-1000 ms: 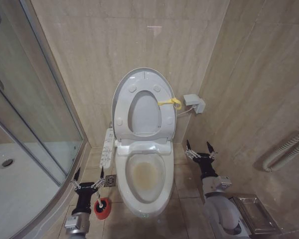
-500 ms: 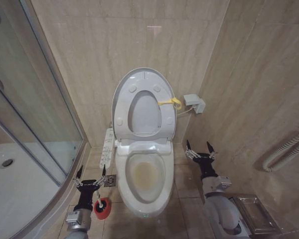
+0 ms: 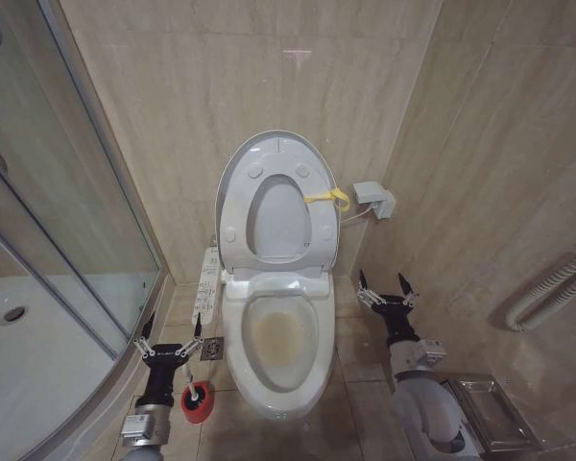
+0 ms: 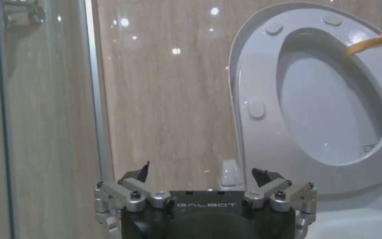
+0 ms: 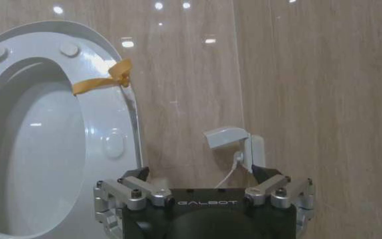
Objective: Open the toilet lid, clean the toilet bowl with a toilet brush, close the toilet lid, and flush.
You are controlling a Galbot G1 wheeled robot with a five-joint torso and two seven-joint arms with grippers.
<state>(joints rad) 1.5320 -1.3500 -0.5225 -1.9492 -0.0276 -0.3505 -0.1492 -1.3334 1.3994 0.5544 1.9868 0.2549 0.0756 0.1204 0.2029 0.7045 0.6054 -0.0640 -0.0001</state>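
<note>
Two grippers are sitting with jaws spread and gripping nothing, one on each side of the toilet bowl [image 3: 280, 348]. I am holding the left gripper [image 3: 169, 338] just above the toilet brush [image 3: 196, 399], which is standing in its red holder on the floor close beside the bowl's left flank; the right gripper [image 3: 384, 290] is idling off the bowl's right flank. The toilet lid [image 3: 232, 192] and the ring seat [image 3: 312, 226] are both standing upright behind the bowl, and stains are showing inside it. I am judging the brush handle slim and loosely seated: an off-centre descent risks tipping the holder or knocking it against the bowl. The button panel [image 3: 207, 285], mounted at the bowl's left rear, is lying near my approach, so a wide swing risks striking it.
</note>
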